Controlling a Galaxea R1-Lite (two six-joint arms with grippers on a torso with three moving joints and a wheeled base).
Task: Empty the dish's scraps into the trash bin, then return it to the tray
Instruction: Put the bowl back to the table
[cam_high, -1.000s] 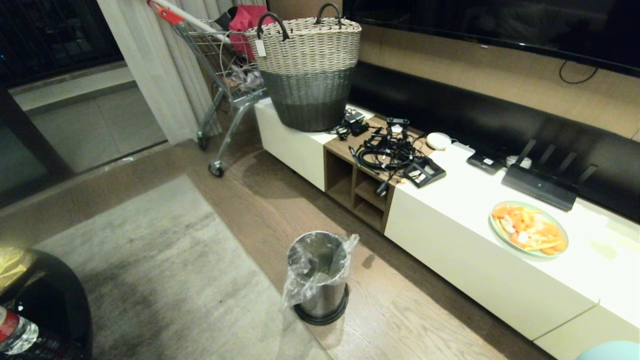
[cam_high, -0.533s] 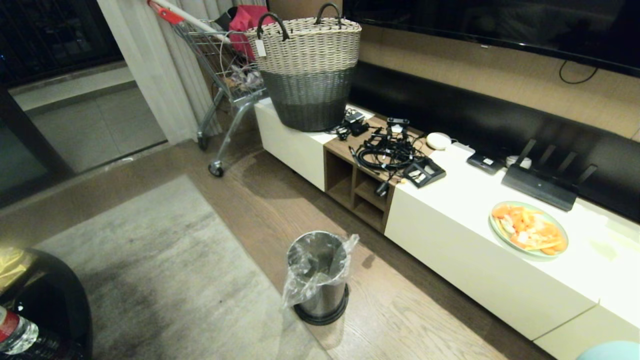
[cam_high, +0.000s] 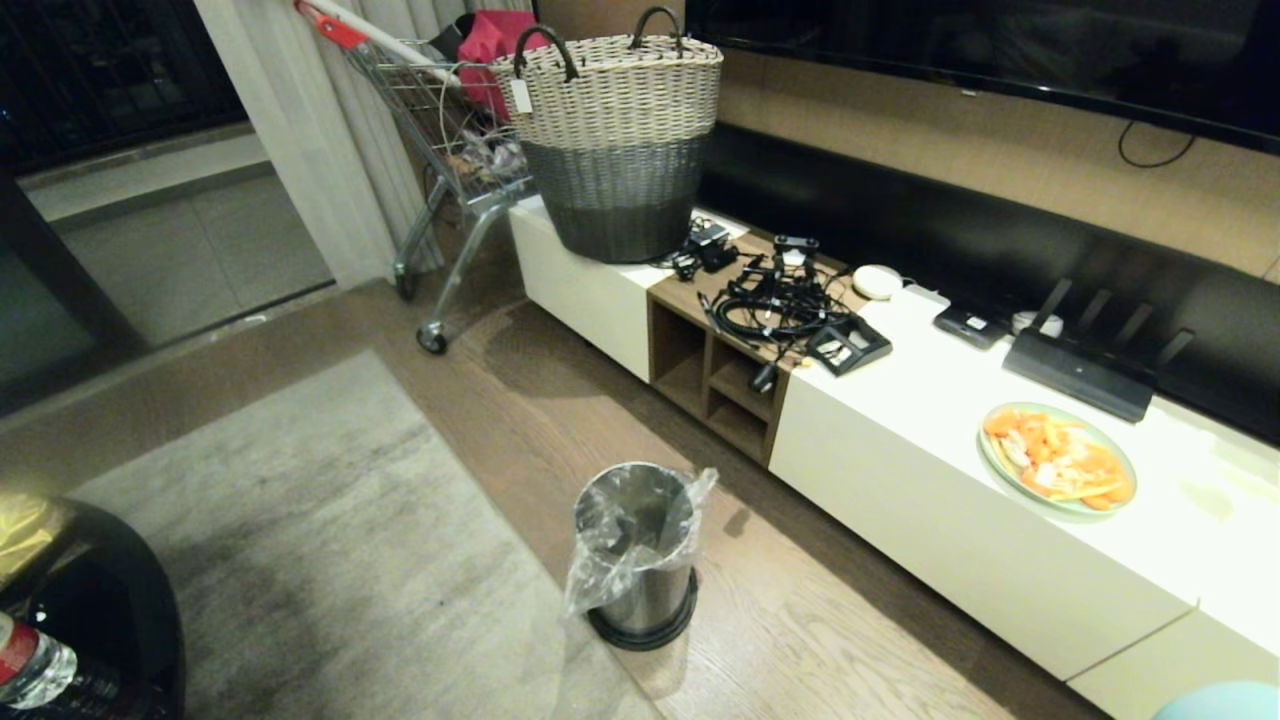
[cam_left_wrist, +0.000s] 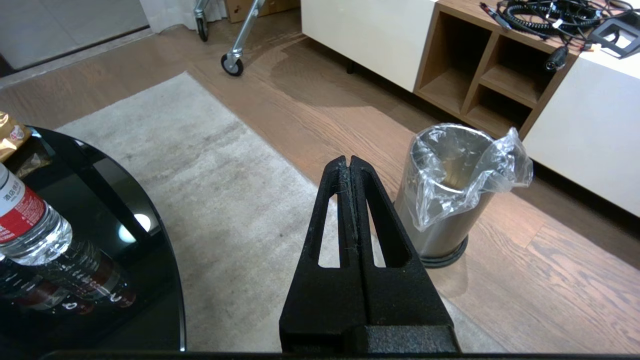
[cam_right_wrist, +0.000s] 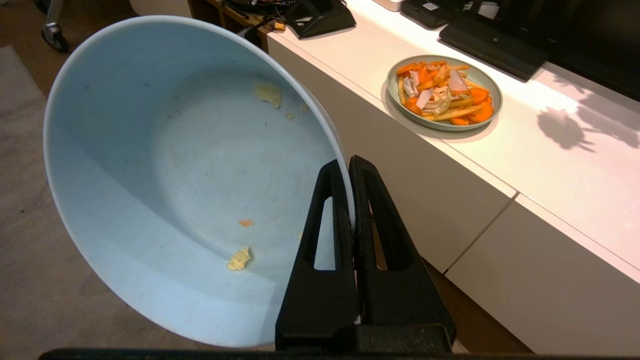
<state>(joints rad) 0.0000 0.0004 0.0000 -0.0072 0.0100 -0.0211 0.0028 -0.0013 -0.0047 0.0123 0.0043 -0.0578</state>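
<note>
In the right wrist view my right gripper (cam_right_wrist: 347, 165) is shut on the rim of the dish (cam_right_wrist: 190, 165), a pale blue bowl held tilted over the floor. A few small scraps (cam_right_wrist: 240, 258), yellowish bits and one orange speck, cling to its inside. Only a sliver of the dish (cam_high: 1220, 702) shows at the head view's lower right corner. The trash bin (cam_high: 635, 555), steel with a clear liner bag, stands on the wood floor in front of the cabinet. My left gripper (cam_left_wrist: 348, 162) is shut and empty, held well away from the trash bin (cam_left_wrist: 447, 190). The tray is out of view.
A long white cabinet (cam_high: 900, 440) carries a green plate of orange food (cam_high: 1058, 457), tangled cables (cam_high: 775, 300) and a woven basket (cam_high: 618, 140). A shopping cart (cam_high: 440, 130) stands behind. A black glass table (cam_left_wrist: 100, 200) with a water bottle (cam_left_wrist: 30, 225) sits left, on a grey rug (cam_high: 300, 520).
</note>
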